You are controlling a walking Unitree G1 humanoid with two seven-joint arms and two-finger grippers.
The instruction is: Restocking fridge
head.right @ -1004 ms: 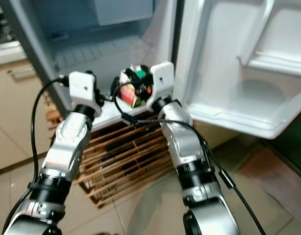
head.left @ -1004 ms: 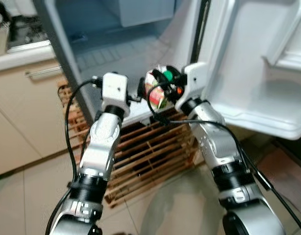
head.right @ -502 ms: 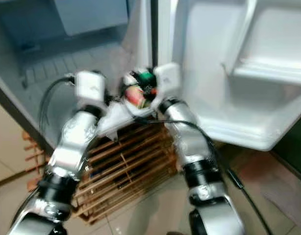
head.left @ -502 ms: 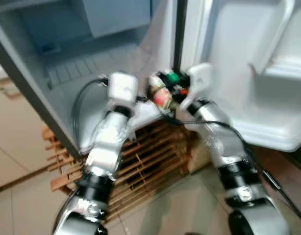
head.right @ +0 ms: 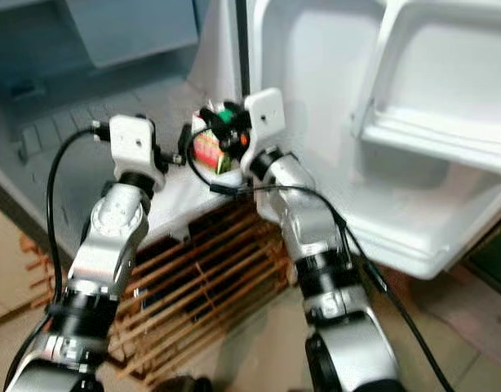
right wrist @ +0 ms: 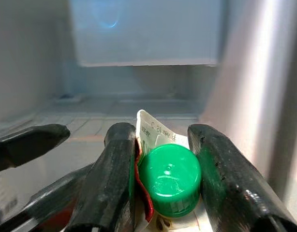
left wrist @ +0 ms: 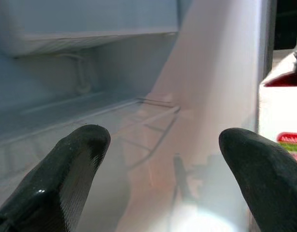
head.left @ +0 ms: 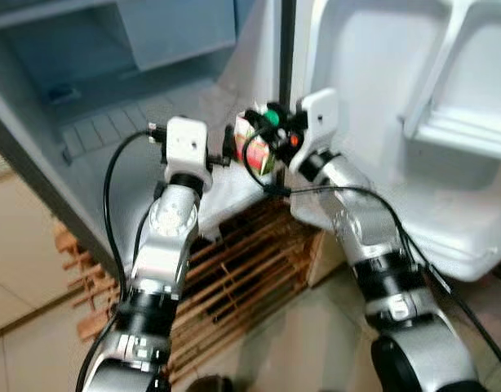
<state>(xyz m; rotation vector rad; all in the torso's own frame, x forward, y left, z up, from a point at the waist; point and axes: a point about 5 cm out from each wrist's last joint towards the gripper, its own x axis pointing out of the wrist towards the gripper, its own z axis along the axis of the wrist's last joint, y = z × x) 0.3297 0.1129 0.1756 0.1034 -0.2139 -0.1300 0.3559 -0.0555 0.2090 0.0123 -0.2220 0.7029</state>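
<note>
A small white and red carton [head.left: 259, 151] with a green screw cap [right wrist: 170, 180] is held at the front edge of the open fridge [head.left: 112, 122]. My right gripper [head.left: 271, 131] is shut on the carton near its cap, and its fingers [right wrist: 114, 183] squeeze the cap from both sides. My left gripper [head.left: 231, 153] stands open just left of the carton, which shows at the edge [left wrist: 284, 130] of the left wrist view beyond one fingertip [left wrist: 262, 164]. Both grippers hover over the fridge's lower shelf [head.right: 87, 163].
The open fridge door [head.left: 414, 122] with its white door shelves stands to the right. A pale drawer [head.left: 177, 33] sits at the back of the fridge. A wooden slatted crate [head.left: 234, 261] lies on the tiled floor below the arms.
The camera has shifted, so the whole scene slid. Both grippers with the carton sit closer to the fridge's inner wall and a little higher in view.
</note>
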